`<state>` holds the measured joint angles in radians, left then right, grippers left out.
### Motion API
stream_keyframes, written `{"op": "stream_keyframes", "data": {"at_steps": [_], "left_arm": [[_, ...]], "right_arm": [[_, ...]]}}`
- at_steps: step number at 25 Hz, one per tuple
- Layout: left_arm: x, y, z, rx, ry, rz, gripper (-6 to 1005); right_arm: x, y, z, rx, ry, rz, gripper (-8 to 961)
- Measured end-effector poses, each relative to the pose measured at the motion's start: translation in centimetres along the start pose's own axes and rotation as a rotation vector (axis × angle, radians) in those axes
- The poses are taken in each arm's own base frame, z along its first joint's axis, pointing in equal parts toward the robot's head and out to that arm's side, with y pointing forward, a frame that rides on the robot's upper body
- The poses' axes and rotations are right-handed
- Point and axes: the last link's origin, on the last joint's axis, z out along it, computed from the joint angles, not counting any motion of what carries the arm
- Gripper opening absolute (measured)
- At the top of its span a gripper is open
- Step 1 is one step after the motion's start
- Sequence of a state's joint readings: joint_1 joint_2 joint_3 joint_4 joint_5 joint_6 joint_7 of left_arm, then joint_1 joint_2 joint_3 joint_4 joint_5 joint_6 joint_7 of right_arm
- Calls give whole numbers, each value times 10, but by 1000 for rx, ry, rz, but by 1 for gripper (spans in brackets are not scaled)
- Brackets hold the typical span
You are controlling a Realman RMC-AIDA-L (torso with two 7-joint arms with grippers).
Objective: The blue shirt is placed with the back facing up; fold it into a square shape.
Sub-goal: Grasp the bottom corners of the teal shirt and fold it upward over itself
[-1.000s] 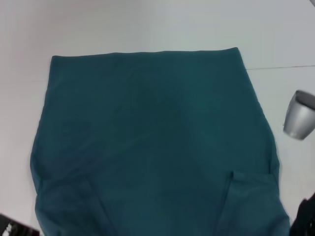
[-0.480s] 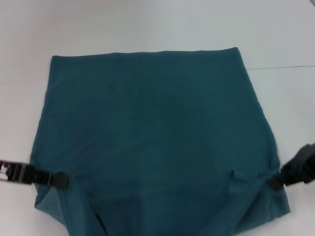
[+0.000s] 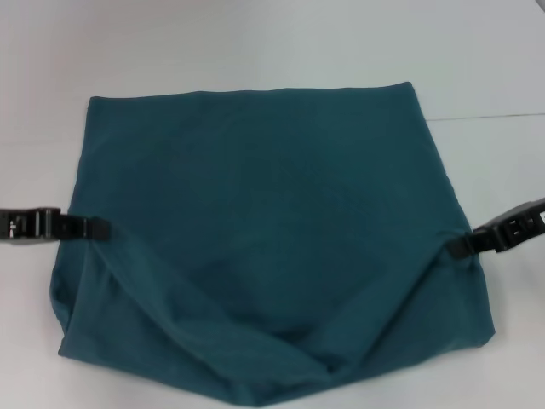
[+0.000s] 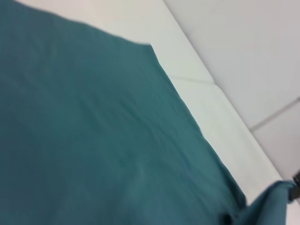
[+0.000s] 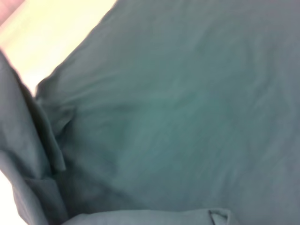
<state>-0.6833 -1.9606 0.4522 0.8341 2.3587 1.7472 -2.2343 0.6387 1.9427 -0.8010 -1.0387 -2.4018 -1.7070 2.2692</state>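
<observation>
The blue shirt (image 3: 255, 187) lies spread on the white table, its far hem flat and straight. Its near part is raised off the table and sags in a V between the two side edges. My left gripper (image 3: 100, 228) is shut on the shirt's left edge. My right gripper (image 3: 458, 247) is shut on the right edge, at about the same height. In the left wrist view the blue shirt (image 4: 93, 140) fills most of the picture, and a lifted corner shows far off. The right wrist view shows mostly the blue shirt (image 5: 178, 108) with folds close by.
The white table (image 3: 255, 43) stretches beyond the shirt's far hem and on both sides. A thin seam line (image 3: 494, 116) crosses the table at the right. Beside the shirt in the left wrist view lies the white table (image 4: 211, 56).
Both grippers came in from the sides, took hold of the shirt's side edges near the sleeves and lifted the near part, carrying it toward the far hem.
</observation>
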Motion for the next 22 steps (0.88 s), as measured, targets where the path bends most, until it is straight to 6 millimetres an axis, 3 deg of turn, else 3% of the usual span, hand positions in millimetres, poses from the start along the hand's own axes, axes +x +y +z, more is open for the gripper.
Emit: {"op": "stream_keyframes", "data": {"at_steps": [7, 22], "left_arm": [[13, -16, 3, 111, 95, 0, 27], [28, -28, 17, 224, 216, 47, 26]], "right_arm": [[-7, -18, -2, 80, -106, 101, 56], [-25, -45, 3, 217, -302, 182, 56]]}}
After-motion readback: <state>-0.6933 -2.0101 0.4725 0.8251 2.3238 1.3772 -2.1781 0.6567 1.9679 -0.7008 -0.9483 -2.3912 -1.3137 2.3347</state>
